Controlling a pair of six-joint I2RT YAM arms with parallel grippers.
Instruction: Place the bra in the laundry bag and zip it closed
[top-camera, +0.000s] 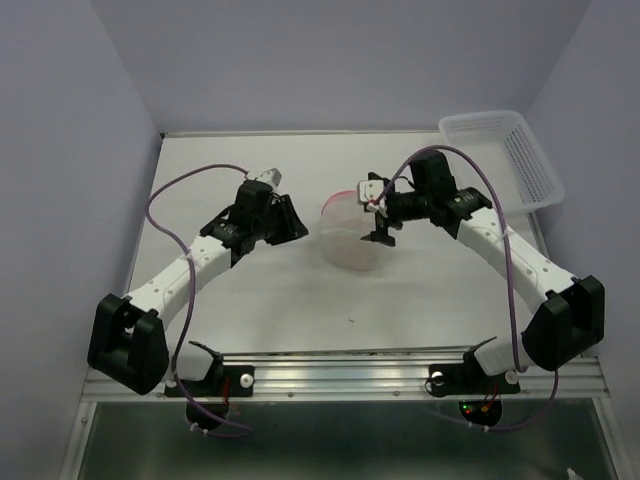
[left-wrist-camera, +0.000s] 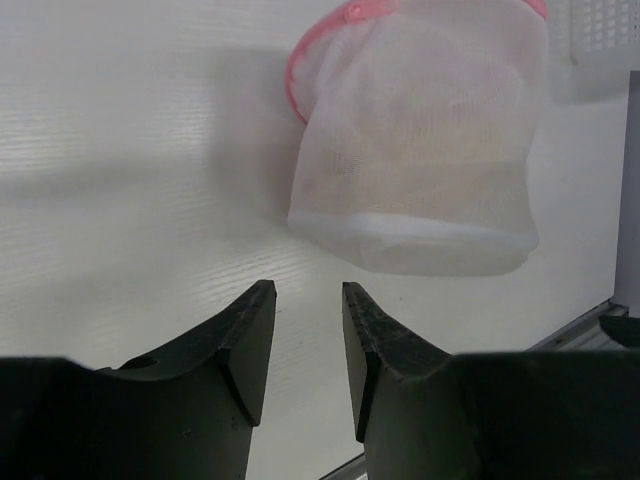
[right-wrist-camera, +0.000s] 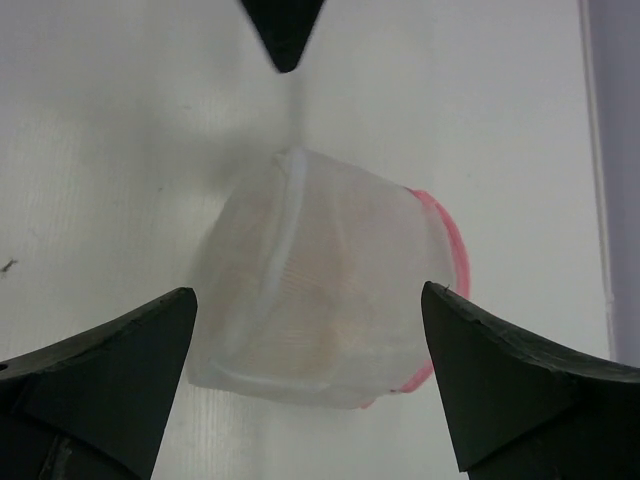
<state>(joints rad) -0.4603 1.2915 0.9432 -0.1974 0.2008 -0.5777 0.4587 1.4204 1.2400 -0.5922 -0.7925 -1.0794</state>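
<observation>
The bra (left-wrist-camera: 450, 120) shows peach through the mesh of the bag (top-camera: 348, 235): loading looks done. The left hand (left-wrist-camera: 305, 288) and right hand (right-wrist-camera: 308, 292) stand open, empty; whether the zip (right-wrist-camera: 455, 250) is fully closed cannot be told.

The white mesh bag (top-camera: 350, 238), pink zipper at its rim, lies on its side at centre of the top view; the peach bra (right-wrist-camera: 335, 325) shows faintly inside.

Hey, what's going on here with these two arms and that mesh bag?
The mesh bag lies on the table between two robot arms, a peach bra showing faintly inside. The right claw hangs wide open over it; the left claw is open too, short of it. Neither holds anything. Whether the pink zip is fully shut I cannot tell.
</observation>
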